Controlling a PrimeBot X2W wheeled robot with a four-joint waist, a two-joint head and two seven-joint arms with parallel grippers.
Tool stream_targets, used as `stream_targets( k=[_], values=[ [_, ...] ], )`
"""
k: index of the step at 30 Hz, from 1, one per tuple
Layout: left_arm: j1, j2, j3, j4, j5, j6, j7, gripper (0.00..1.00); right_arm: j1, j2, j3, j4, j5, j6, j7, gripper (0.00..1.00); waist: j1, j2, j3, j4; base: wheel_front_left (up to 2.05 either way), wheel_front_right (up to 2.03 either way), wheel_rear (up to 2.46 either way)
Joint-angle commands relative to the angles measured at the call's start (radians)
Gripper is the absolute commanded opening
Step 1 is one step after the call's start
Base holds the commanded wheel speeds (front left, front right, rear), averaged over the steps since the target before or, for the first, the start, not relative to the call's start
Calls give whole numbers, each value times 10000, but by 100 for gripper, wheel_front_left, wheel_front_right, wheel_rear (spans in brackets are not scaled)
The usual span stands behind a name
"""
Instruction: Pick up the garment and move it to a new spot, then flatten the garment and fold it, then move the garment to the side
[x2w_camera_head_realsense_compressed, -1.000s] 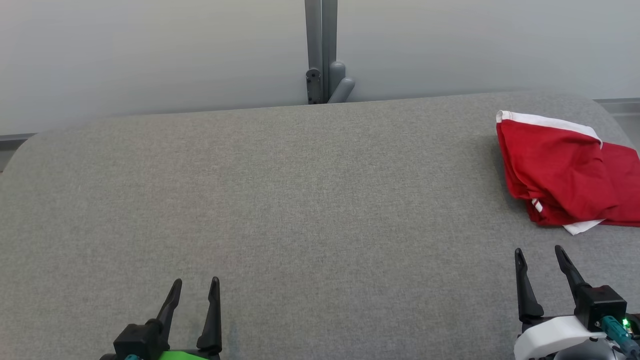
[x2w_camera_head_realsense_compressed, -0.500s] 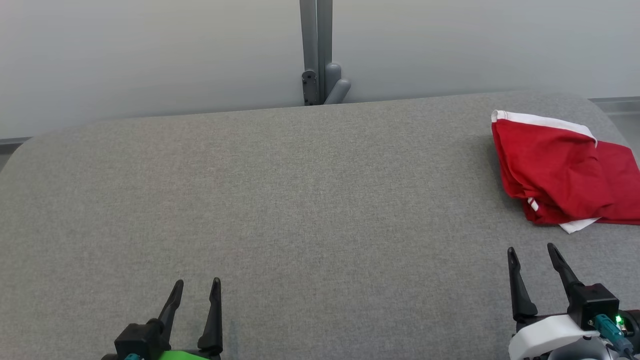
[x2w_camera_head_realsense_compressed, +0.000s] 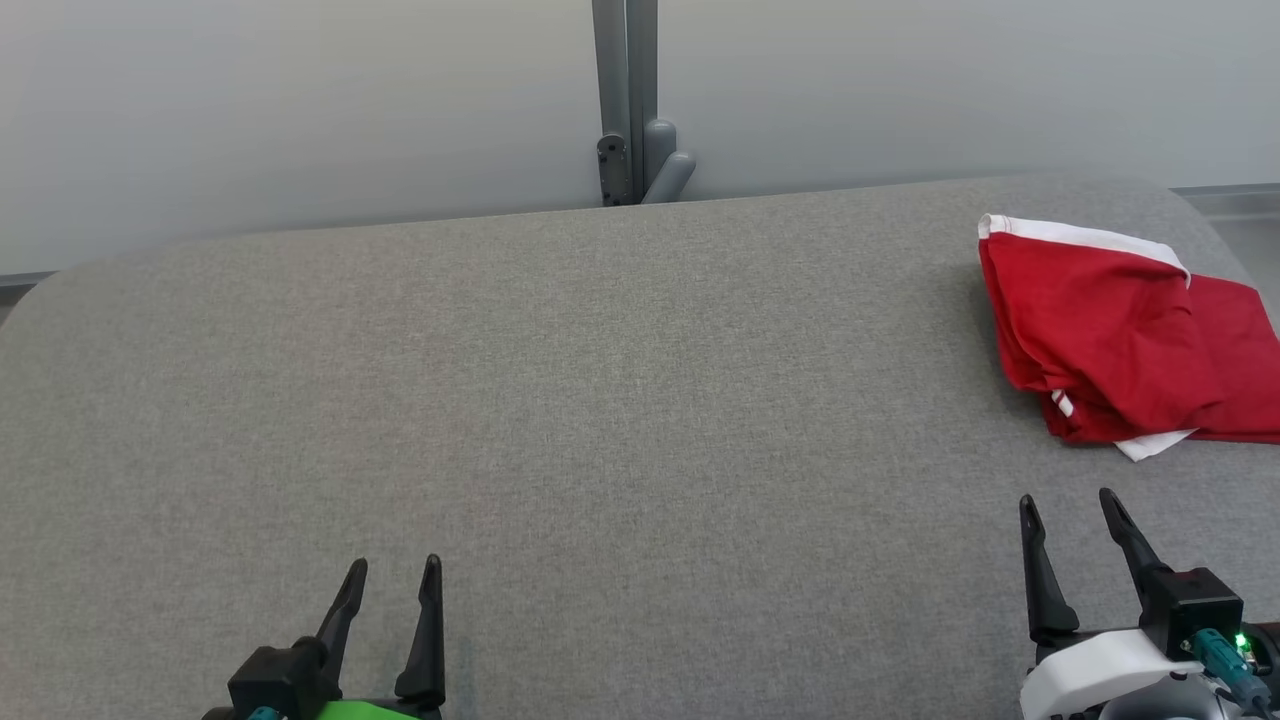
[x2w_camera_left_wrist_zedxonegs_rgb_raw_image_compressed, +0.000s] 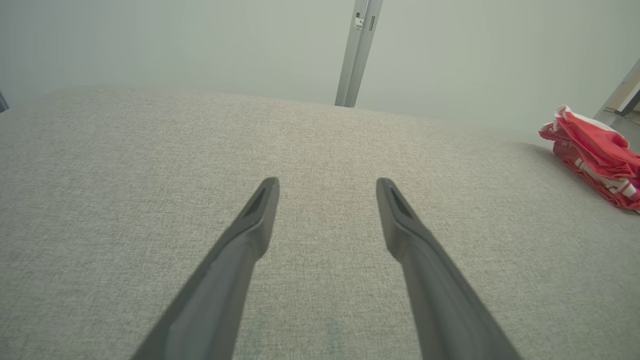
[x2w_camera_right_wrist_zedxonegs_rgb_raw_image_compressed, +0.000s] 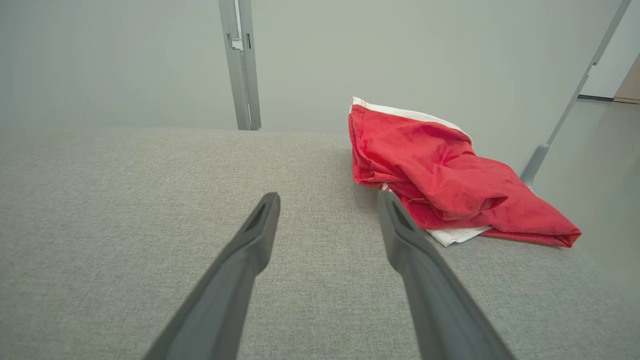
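Head view: left gripper (x2w_camera_head_realsense_compressed: 395, 563) and right gripper (x2w_camera_head_realsense_compressed: 1067, 497) both spread wide, holding nothing, over the table (x2w_camera_head_realsense_compressed: 600, 400); garment (x2w_camera_head_realsense_compressed: 1110, 340) lies apart from both.

- The garment (x2w_camera_head_realsense_compressed: 1110, 340) is red cloth with white trim, folded over on itself into a loose, rumpled bundle.
- It lies on the grey padded table (x2w_camera_head_realsense_compressed: 600, 400), at the table's far right end near the rounded corner, well apart from the table's middle.
- A white band (x2w_camera_head_realsense_compressed: 1085, 238) runs along its far edge, which stands a little raised off the table.
- A small white tab (x2w_camera_head_realsense_compressed: 1155, 445) pokes out from under the red layers on the side facing the table's near edge, with short white stripes (x2w_camera_head_realsense_compressed: 1062, 404) just beside it.
- Its right part lies lower and flatter, reaching toward the table's right edge.
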Motion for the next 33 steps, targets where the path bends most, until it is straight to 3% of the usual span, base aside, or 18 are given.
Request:
stream_targets(
  k=[1, 5, 6, 18, 19, 24, 33],
  values=[
    [-110, 23, -6, 13, -77, -29, -24, 100, -28, -25, -5, 21, 31, -6, -43, 100, 0, 44, 7, 8, 0, 0, 0],
    [-136, 23, 28, 5, -53, -32, -24, 100, -25, -25, 13, 46, 54, -6, -43, 100, 0, 44, 19, 36, 0, 0, 0],
    [-12, 0, 19, 0, 0, 0, 0, 100, 0, 0, 15, 29, 12, 2, 0, 100, 0, 0, 20, 34, 0, 0, 0],
    [-53, 3, -32, -25, -12, 47, -4, 100, -25, -7, 36, 1, -37, 1, -5, 100, 0, 4, 33, 69, 0, 0, 0],
    [105, -10, -23, 139, -5, 13, 15, 0, 57, 53, 40, 169, 1, 2, 6, 0, 0, 0, 34, 70, 0, 0, 0],
    [193, -22, -14, 509, -124, 14, 86, 0, 33, 112, 14, 622, 135, 2, 116, 0, 0, 0, 34, 72, 0, 0, 0],
    [-38, 41, 178, 402, -1829, 11, 479, 0, -190, 95, -31, 628, 2125, 1, 612, 0, 0, 3, 33, 80, 0, 0, 0]
  ],
)
